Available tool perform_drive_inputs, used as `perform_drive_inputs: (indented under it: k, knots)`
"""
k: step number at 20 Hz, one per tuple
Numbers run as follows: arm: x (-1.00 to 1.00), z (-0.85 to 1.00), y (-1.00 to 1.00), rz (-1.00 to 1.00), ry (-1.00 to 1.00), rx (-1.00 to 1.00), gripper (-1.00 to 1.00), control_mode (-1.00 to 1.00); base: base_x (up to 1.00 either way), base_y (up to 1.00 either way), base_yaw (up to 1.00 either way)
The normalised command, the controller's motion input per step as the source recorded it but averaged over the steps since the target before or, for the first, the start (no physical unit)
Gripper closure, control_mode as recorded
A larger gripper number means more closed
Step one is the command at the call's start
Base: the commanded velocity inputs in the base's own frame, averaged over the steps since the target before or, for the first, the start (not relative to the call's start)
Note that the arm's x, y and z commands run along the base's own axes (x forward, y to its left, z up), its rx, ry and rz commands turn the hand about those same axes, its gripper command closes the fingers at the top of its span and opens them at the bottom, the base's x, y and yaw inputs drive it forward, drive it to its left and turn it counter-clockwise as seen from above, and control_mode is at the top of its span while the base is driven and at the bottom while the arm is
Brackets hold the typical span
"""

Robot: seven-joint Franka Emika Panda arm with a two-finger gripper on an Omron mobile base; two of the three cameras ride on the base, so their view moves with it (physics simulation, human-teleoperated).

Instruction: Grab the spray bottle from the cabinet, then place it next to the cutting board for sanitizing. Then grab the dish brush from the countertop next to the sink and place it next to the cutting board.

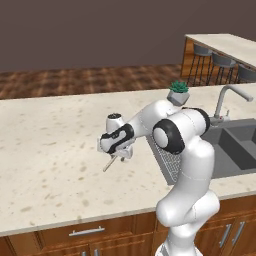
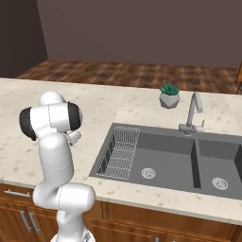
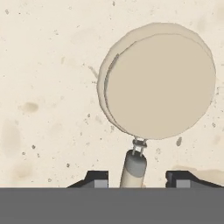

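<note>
Beige, brown-speckled stone countertop [image 1: 50, 150], wide and flat. Dark recessed sink [image 2: 165, 160] with grey wire rack [image 2: 120, 151] set into it.

Left of the sink, on the stone just beside the rack end: dish brush [image 3: 159, 83] with round tan disc head and short pale handle [image 3: 133, 168], lying flat.

Directly over it, left of the sink: two-finger gripper [image 3: 136, 179], pointing down, astride the handle at middling width, a gap showing on each side, nothing held.

Risks, as judged:
- Thin, rounded handle: likely to roll or squirt out under an off-centre pinch.
- Heavy disc head far from the grip: likely to droop or swivel on lifting.
- Fingertips low: liable to scrape the stone.
</note>
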Motion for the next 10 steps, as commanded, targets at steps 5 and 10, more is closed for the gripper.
perform_drive_inputs:
  k: [5,10]
  knots:
    - [0.00,-0.02,0.00,0.00,0.00,0.01,1.00,-1.00,0.00,0.00,0.00]
    - [0.00,0.02,0.35,0.00,0.01,0.01,1.00,-1.00,0.00,0.00,0.00]
